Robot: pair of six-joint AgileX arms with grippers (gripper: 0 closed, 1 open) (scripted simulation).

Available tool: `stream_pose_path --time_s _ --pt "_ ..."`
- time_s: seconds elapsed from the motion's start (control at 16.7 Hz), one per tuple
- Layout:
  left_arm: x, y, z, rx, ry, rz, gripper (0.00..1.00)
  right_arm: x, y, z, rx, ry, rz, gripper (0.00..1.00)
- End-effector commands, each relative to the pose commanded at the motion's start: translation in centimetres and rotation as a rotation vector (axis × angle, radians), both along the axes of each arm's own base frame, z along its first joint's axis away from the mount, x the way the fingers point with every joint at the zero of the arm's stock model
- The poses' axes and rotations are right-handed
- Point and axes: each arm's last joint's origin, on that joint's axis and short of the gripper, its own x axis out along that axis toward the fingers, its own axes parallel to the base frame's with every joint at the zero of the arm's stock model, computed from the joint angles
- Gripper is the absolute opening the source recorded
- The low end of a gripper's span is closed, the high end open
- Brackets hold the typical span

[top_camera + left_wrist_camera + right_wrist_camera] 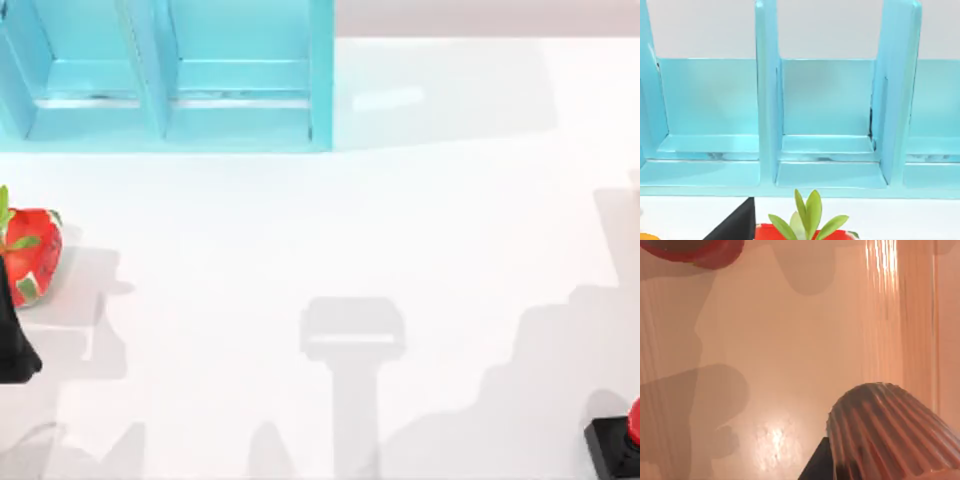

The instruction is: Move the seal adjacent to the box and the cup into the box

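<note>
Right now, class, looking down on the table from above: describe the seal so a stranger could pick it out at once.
Start at the big turquoise compartment box along the table's far edge, then cross the white table to its near right corner. There sits the seal: a glossy red knob on a black square block, unlike the larger red strawberry-like thing with green leaves at the left edge.

1 seal [618,440], 1 strawberry [32,254], 1 box [170,75], perhaps 1 cup [885,435].
</note>
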Motion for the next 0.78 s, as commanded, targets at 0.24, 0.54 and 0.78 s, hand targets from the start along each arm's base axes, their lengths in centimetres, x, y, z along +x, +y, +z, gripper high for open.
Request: stream_pose_path --time_s 0.24,0.54,0.78 --pt "0.0 0.0 0.0 0.000 0.000 0.000 1.00 -5.2 1.2 -2.6 0.036 0.037 0.069 0.00" --pt "0.0 0.0 0.0 0.000 0.000 0.000 1.00 -7.7 2.0 -4.4 0.069 0.079 0.105 0.00" --pt "0.0 0.0 0.0 0.000 0.000 0.000 1.00 -7.6 2.1 -4.5 0.071 0.082 0.107 0.00"
